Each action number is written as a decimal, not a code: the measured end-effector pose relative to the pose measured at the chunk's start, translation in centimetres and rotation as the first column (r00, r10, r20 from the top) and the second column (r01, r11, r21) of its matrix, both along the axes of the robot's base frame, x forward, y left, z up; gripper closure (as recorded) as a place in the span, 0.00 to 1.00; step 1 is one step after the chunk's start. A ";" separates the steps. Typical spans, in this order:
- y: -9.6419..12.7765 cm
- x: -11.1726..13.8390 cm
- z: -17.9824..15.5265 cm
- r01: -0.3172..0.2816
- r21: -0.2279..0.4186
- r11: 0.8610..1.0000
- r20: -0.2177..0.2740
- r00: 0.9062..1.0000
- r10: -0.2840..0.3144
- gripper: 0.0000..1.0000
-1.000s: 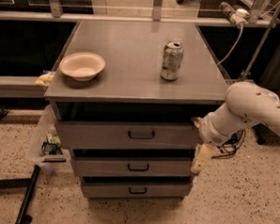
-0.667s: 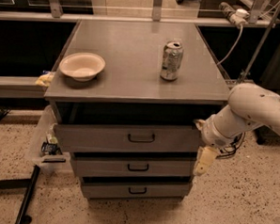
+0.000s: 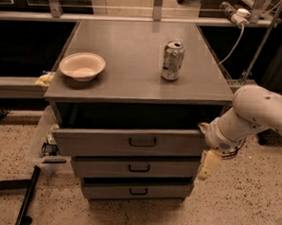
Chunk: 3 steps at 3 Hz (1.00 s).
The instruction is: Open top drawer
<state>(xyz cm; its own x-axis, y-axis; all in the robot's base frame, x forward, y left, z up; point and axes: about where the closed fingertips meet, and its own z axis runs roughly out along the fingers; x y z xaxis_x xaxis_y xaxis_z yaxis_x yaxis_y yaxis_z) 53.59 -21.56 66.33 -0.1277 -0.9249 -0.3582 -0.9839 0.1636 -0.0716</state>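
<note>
The top drawer [image 3: 97, 141] is the widest grey front, with a small black pull handle [image 3: 142, 142] at its centre. It stands pulled out from the cabinet, with a dark gap showing above it under the cabinet top [image 3: 133, 85]. My gripper [image 3: 206, 148] is at the drawer front's right end, against its edge, at the tip of my white arm [image 3: 254, 115], which comes in from the right.
A cream bowl [image 3: 82, 65] and a drink can [image 3: 172, 60] stand on the cabinet top. Two narrower drawers, middle [image 3: 105, 167] and bottom [image 3: 108, 191], sit below, shut. A clear plastic bin [image 3: 40, 144] and a black pole [image 3: 27, 196] lie at the left on the floor.
The top drawer front has come forward out of the cabinet. My gripper has moved forward along with its right end.
</note>
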 end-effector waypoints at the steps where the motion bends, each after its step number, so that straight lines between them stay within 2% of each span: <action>1: -0.2 -2.0 0.2 0.020 0.004 1.000 -0.035 0.999 -0.020 0.00; 2: 0.1 -5.6 0.7 0.026 0.001 1.000 -0.097 0.995 -0.026 0.00; 3: 0.7 -8.8 1.0 0.016 -0.001 1.000 -0.176 0.984 -0.016 0.00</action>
<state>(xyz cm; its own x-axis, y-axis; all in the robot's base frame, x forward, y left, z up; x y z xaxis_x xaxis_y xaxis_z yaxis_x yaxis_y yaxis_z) 44.77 -20.87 67.34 -0.2041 -0.9220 -0.3289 -0.9783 0.1798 0.1029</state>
